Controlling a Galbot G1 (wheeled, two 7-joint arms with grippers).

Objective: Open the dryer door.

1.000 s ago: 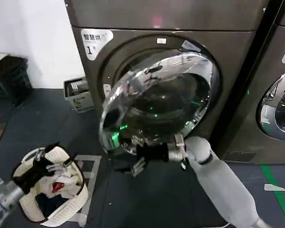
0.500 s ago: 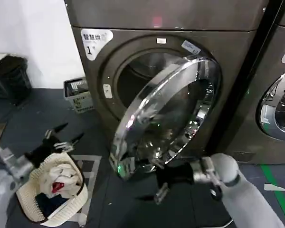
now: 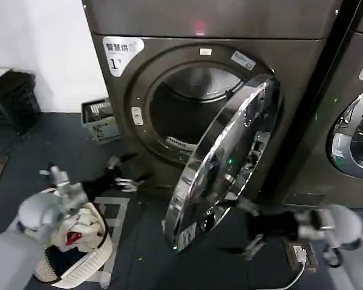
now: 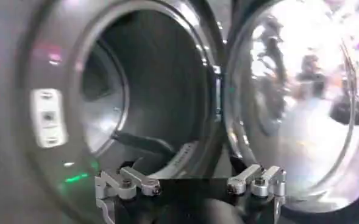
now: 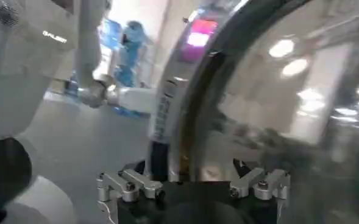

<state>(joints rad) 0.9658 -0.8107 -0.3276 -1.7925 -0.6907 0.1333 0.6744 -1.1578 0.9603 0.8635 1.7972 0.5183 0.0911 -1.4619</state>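
My right gripper (image 3: 249, 226) sat low by the dryer door (image 3: 224, 163), fingers spread, clamping nothing. The round chrome-rimmed door stood swung wide, baring the smooth metal drum (image 3: 196, 99). My left gripper (image 3: 126, 172), also spread, hovered just beyond a woven laundry basket (image 3: 78, 260).

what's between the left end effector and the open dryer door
Bare dark floor and the drum opening, by the head view; left end effector open, apart from dryer door.
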